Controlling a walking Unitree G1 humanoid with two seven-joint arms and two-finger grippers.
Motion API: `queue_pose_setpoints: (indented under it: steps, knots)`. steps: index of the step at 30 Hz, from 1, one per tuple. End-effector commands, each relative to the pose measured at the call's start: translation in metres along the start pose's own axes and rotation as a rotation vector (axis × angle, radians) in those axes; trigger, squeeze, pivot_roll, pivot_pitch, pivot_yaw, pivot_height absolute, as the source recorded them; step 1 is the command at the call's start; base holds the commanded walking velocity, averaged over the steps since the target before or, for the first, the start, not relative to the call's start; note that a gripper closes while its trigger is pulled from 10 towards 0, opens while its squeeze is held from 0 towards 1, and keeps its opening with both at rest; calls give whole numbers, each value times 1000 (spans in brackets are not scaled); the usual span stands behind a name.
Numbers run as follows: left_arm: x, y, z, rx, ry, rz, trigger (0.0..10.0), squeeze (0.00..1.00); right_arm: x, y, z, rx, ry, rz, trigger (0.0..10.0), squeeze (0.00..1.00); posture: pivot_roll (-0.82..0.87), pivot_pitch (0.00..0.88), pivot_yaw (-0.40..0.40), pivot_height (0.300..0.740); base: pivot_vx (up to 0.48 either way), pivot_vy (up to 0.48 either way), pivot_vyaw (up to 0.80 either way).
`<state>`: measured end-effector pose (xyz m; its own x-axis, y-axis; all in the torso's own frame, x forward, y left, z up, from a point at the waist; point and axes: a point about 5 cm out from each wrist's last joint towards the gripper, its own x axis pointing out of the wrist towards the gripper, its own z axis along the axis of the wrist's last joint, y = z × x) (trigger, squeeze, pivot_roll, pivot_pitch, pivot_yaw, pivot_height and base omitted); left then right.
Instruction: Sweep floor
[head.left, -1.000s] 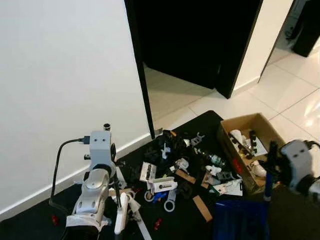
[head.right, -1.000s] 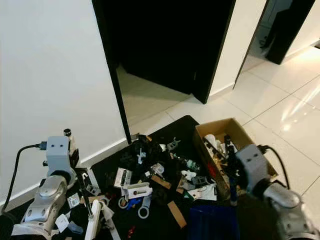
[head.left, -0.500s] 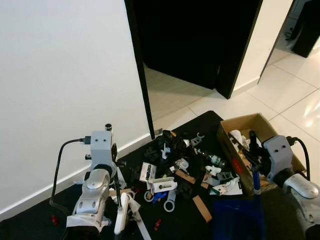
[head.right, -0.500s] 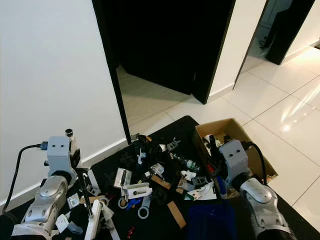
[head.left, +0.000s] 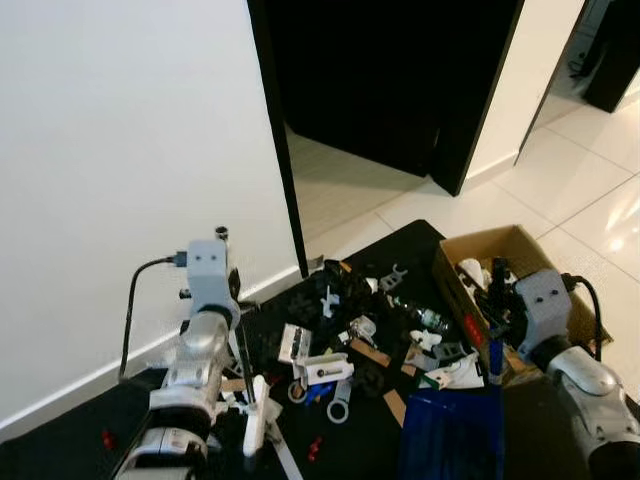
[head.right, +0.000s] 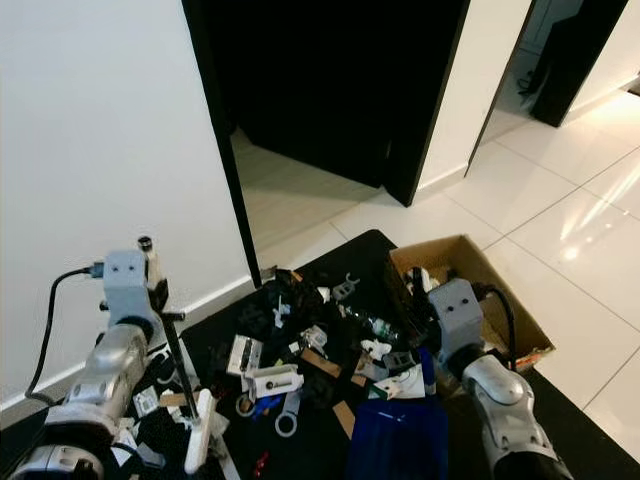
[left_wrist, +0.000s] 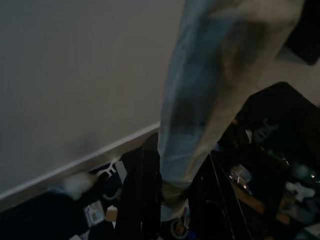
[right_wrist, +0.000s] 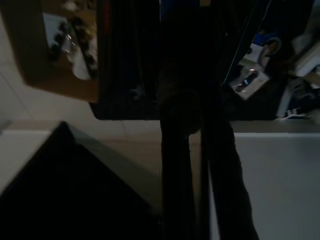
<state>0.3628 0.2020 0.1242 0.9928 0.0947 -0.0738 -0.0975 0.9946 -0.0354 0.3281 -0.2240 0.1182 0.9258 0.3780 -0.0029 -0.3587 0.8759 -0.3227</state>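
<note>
Litter (head.left: 370, 335) lies spread over a black mat (head.left: 400, 245) on the white tiled floor (head.left: 590, 170): small white, black and cardboard scraps, and a few red bits near your left arm. Your two tools are a white brush (head.left: 255, 425) and a blue dustpan (head.left: 450, 435), and the pile sits between them.

Your left gripper (left_wrist: 167, 200) has its two black fingers (left_wrist: 142, 195) closed around the pale handle of the brush, which runs up from the fingers in the left wrist view. From the head views, the brush head rests low on the mat just to the left of the pile, below your left wrist, with a thin dark rod (head.right: 183, 375) slanting down to it.

Your right gripper (head.left: 494, 330) sits right of the pile, against the near side of an open cardboard box (head.left: 520, 250) that holds more small white and dark pieces. Its fingers appear clamped on a dark upright handle (right_wrist: 177, 150), blue lower down, leading to the dustpan. The right wrist view is very dark, but you can make out the grip, the box and some of the litter. The dustpan lies flat on the mat, just below the pile and the box, its front edge touching the nearest scraps.

Beyond the pile, a dark open doorway (head.left: 390, 70) stands next to a white wall (head.left: 120, 150).
</note>
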Motion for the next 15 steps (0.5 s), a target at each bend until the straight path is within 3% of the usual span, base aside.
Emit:
queue_pose_setpoints:
  steps: [1, 4, 6, 7, 9, 15]
  knots:
    - [-3, 1, -12, -90, 32, 18, 10000, 0, 2, 13, -5, 10, 11, 47, 10000, 0, 39, 257, 95, 740, 0, 0, 0]
    - [-2, -1, -6, -231, 6, 7, 10000, 0, 4, 22, -4, -16, 1, 87, 10000, 0, 44, 259, 92, 740, 0, 0, 0]
    - [-2, -4, 1, -96, -58, -17, 10000, 0, 4, 24, -3, -24, -6, 101, 10000, 0, 50, 258, 91, 740, 0, 0, 0]
    - [-2, -4, 1, -96, -58, -17, 10000, 0, 4, 24, -3, -24, -6, 101, 10000, 0, 50, 258, 91, 740, 0, 0, 0]
    - [-4, -3, -2, 29, -80, -26, 10000, 0, 6, 25, -3, -27, -10, 108, 10000, 0, 45, 258, 92, 740, 0, 0, 0]
    - [-11, -8, -16, 27, -70, -69, 10000, 0, 11, 34, 1, -28, -36, 139, 10000, 0, 42, 253, 92, 740, 0, 0, 0]
